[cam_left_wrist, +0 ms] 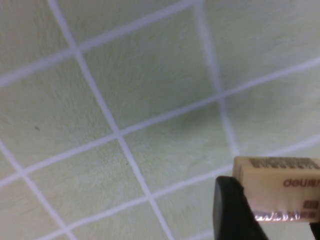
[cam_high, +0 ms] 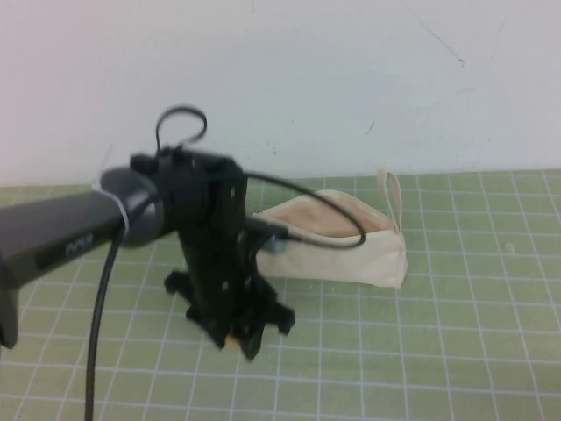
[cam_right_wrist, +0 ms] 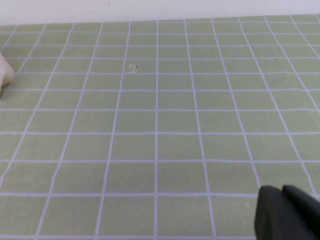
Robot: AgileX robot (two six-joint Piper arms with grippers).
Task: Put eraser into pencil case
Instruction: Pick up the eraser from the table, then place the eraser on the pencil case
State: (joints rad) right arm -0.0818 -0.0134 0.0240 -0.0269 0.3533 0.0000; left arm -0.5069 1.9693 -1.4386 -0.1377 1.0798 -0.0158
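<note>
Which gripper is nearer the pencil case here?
Left. The left gripper holds the eraser low over the mat just in front of the pencil case. The right gripper is outside the high view, far off.

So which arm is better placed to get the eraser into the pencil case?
Left. The left gripper, down at the mat, has its jaws shut on the eraser beside the open pencil case. The right gripper is far off, empty.

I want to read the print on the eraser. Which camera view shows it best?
The left wrist view: the eraser fills the corner, its dark print readable, beside a finger of the left gripper. The high view shows only a tan sliver under that gripper. The right wrist view shows none of it, just the right gripper over the mat.
</note>
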